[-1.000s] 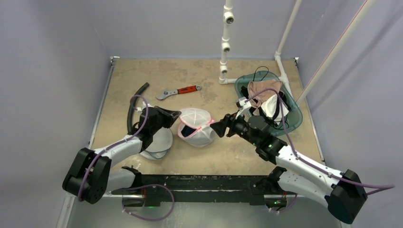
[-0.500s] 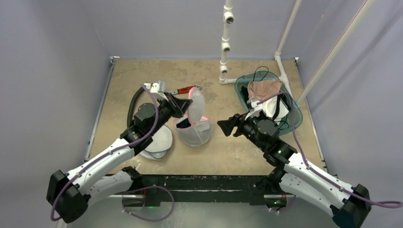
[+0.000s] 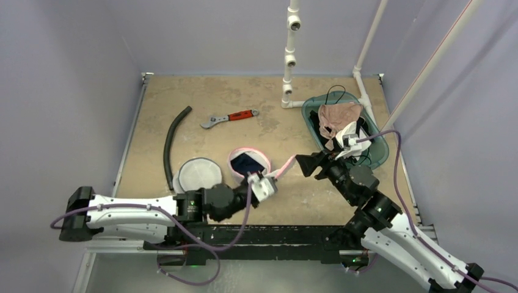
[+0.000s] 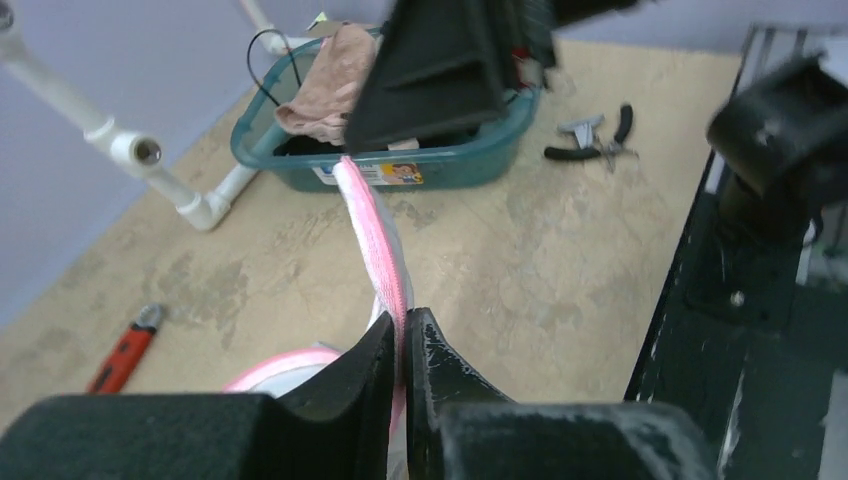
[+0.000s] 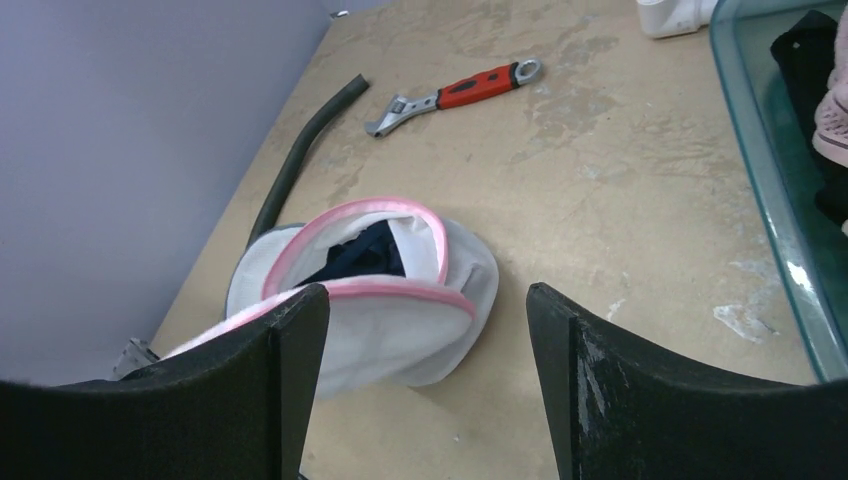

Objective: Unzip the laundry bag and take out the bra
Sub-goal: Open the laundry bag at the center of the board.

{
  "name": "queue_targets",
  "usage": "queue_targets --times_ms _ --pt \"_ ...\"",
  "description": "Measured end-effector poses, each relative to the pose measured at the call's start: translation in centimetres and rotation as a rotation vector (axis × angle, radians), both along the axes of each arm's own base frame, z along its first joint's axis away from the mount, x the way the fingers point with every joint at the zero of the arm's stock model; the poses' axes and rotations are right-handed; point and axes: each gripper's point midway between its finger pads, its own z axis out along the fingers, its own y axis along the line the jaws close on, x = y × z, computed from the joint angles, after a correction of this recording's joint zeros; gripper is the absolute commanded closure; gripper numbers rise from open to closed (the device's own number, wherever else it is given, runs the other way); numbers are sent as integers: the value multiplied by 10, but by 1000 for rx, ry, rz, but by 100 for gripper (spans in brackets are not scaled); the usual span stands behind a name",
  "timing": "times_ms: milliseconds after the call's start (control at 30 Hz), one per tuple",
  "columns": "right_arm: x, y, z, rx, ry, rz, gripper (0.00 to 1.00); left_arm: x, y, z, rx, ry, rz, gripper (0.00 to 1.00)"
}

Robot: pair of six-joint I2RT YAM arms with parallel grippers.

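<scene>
The white mesh laundry bag (image 3: 249,163) with a pink rim lies open at the table's middle. A dark navy garment, the bra (image 5: 365,250), shows inside its mouth. My left gripper (image 4: 403,322) is raised at the bag's near right and shut on the bag's pink zipper edge (image 4: 375,230). That edge stretches taut to my right gripper (image 3: 299,163). My right gripper (image 5: 425,300) stands open to the right of the bag, its left fingertip (image 5: 300,310) against the pink edge and nothing between its fingers.
A teal bin (image 3: 377,149) of clothes and cables stands at the right, just behind my right arm. A red-handled wrench (image 3: 230,117) and a black hose (image 3: 171,140) lie at the back left. A white round flap (image 3: 197,175) lies left of the bag. Pliers (image 4: 595,135) lie near the bin.
My left arm has swung up from the bag's far side to its near right. The bag stayed on the table, lying open. My right gripper opened wider and backed off right.
</scene>
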Motion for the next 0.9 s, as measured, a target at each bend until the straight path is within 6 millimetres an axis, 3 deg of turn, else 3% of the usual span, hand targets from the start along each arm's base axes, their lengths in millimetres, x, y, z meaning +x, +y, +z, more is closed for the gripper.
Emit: queue_targets --times_ms 167,233,300,367,500,633,733,800,900 --pt "-6 -13 7 8 -6 -34 24 -55 -21 -23 229 -252 -73 56" --pt "-7 -16 12 9 -9 -38 24 -68 -22 -36 314 -324 -64 45" --pt "-8 -17 15 12 -12 -40 24 -73 -20 -44 372 -370 -43 24" --pt "-9 -17 14 7 -7 -39 24 -72 -13 -40 382 -388 -3 21" --pt "-9 -10 7 -21 11 -5 28 -58 9 -10 271 -333 115 21" --pt "-2 14 -14 -94 59 76 33 -23 35 9 81 -127 282 36" --pt "5 36 -41 -153 128 148 33 27 64 3 -73 78 467 40" --pt "7 46 -57 -180 169 182 33 48 82 -8 -160 186 556 36" --pt "12 60 -76 -206 216 222 32 62 100 -35 -244 334 651 27"
